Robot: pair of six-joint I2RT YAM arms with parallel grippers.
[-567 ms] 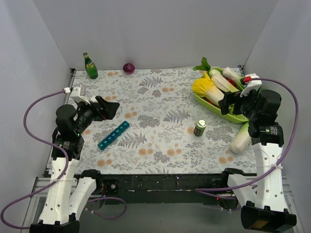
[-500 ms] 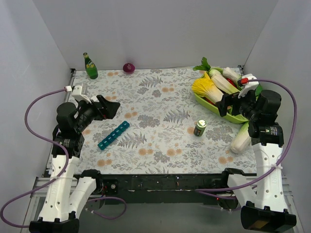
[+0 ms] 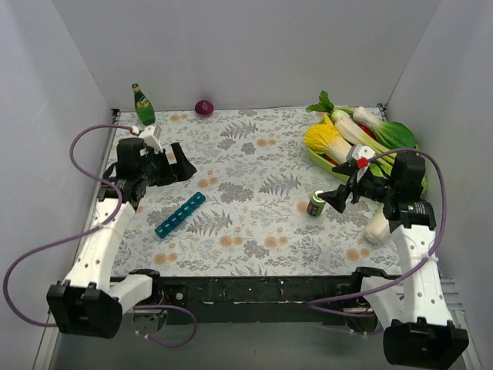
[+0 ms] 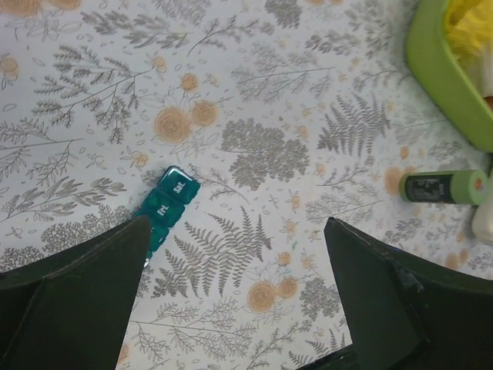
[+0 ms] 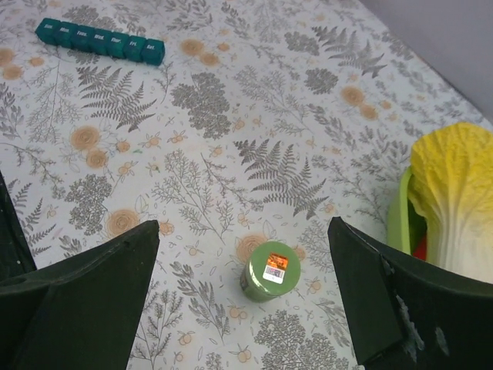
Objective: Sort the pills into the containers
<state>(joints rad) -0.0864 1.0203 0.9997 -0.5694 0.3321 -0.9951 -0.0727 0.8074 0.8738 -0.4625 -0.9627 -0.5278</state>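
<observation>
The teal pill-organizer strip of containers [image 3: 179, 215] lies diagonally on the floral cloth at left of centre, lids shut. Its end shows in the left wrist view [image 4: 167, 199], and the whole row shows far off in the right wrist view [image 5: 100, 38]. No loose pills show. My left gripper [image 3: 181, 164] hangs open and empty above and behind the strip [image 4: 237, 227]. My right gripper [image 3: 341, 190] is open and empty just right of a small green jar [image 3: 316, 203]. In the right wrist view [image 5: 243, 227] the jar [image 5: 269, 271] stands upright between the fingers' lines, below them.
A lime tray [image 3: 322, 163] of cabbage and leafy vegetables sits at back right. A white vegetable [image 3: 377, 224] lies by the right arm. A green bottle [image 3: 143, 105] and a purple onion [image 3: 204, 107] stand at the back wall. The green jar also shows at the right of the left wrist view [image 4: 443, 187].
Both arms have swung inward. The left gripper moved toward the back and right, over the cloth. The right gripper moved left and down toward the green jar.
</observation>
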